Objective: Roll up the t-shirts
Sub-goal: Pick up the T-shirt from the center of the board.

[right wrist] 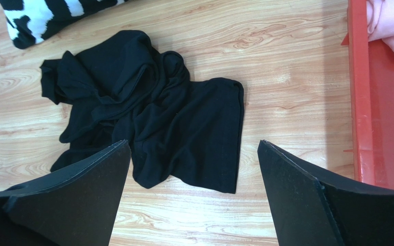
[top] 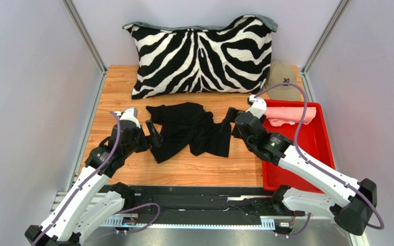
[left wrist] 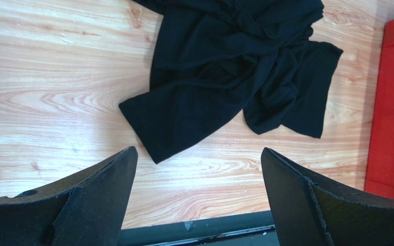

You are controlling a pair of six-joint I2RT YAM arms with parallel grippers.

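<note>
The black t-shirt point(top: 189, 130) lies in a crumpled heap in the middle of the wooden table point(top: 132, 169). It is full of folds and one flap sticks out toward the near edge. The pink t-shirt point(top: 286, 114) is rolled up at the far end of the red tray point(top: 317, 148), on the right side.

The left gripper point(left wrist: 198, 149) hangs just left of the black shirt with its jaws spread wide and nothing in them. The right gripper point(right wrist: 194, 142) hangs just right of the shirt, also spread wide and empty.

I think the job now is to make the black shirt flat, because a lumpy shirt will not roll well. Each gripper should pinch only one layer at an edge on its own side. Then both should pull apart gently until the cloth lies smooth. Grabbing a thick bunch would only drag the whole heap along.

The zebra pillow point(top: 201, 56) stands close behind the shirt, so there is little room to spread the cloth that way. The tray wall is near the shirt on the right, and the right gripper could bump it. The tan cap point(top: 282, 79) sits behind the tray, beside the pillow, out of the way.
</note>
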